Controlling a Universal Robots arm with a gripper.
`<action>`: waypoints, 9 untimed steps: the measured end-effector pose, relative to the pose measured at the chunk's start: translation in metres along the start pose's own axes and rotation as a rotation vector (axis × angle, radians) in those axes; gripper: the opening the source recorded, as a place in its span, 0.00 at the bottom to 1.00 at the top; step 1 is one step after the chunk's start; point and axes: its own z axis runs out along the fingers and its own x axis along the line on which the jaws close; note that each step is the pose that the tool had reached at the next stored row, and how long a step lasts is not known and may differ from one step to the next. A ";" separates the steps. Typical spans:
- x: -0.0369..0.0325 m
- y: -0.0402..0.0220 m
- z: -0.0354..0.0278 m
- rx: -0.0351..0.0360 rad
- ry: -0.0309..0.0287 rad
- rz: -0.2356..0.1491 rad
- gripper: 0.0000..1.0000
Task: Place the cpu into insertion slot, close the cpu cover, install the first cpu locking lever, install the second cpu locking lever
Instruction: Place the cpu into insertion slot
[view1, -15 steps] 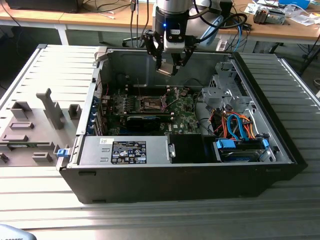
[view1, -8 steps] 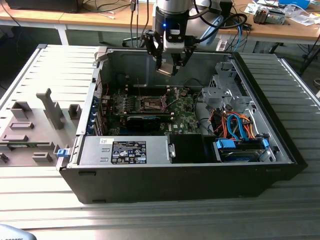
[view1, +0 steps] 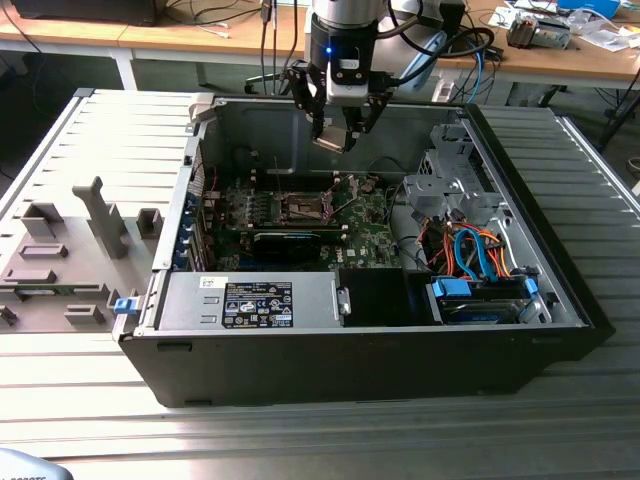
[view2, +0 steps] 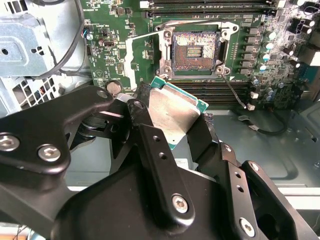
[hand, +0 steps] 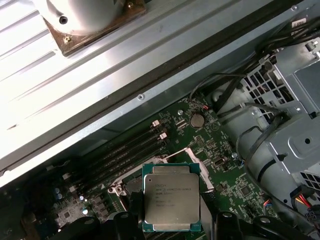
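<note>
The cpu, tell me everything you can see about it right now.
The cpu is a small flat square chip: a silvery-grey metal top with faint print, on a green board showing as a thin border. The gripper grips it at opposite edges between black fingers. In the exterior view it hangs inside the open computer case, above the green motherboard, apart from the insertion slot, whose dark recess lies bare.

ribbed grey table (view1: 300, 440) | wooden desks (view1: 180, 35) behind | floor (view1: 45, 72) possibly dark
</note>
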 end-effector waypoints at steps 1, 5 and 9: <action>0.0000 0.0000 0.0000 -0.0001 -0.0001 0.001 0.54; 0.0000 0.0000 0.0001 -0.0001 -0.0004 0.005 0.54; 0.0000 0.0000 0.0002 -0.0002 -0.0009 0.010 0.54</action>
